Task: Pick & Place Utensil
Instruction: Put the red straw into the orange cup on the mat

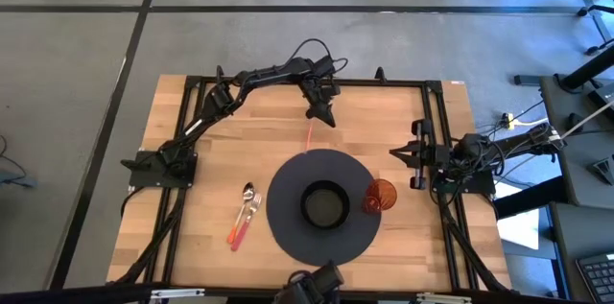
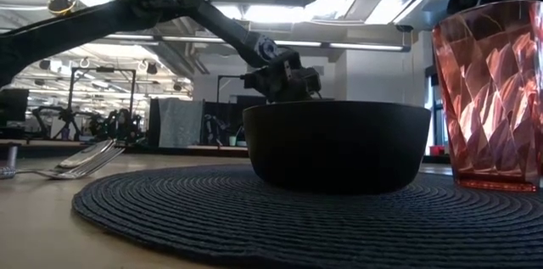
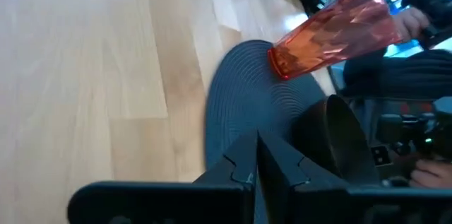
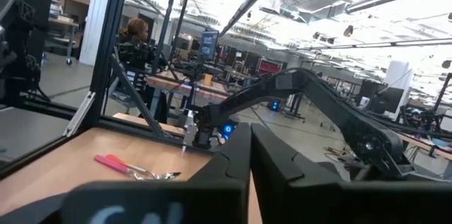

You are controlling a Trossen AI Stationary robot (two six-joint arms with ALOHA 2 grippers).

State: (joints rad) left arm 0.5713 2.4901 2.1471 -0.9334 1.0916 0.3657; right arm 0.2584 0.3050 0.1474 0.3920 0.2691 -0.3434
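The utensils (image 1: 244, 218) — a spoon and a pink-handled fork, from what I can make out — lie on the bare table (image 1: 192, 151) just left of the round dark placemat (image 1: 288, 189), untouched. The bowl (image 1: 324, 205) sits on the mat, the red cup (image 1: 380, 196) at its right edge. My left gripper (image 1: 320, 112) hangs beyond the mat, fingers together, holding nothing; the right gripper (image 1: 398, 153) waits at its side, likewise closed. I judge the pick hasn't begun — next I must open the left and reach across. I see no readable writing.
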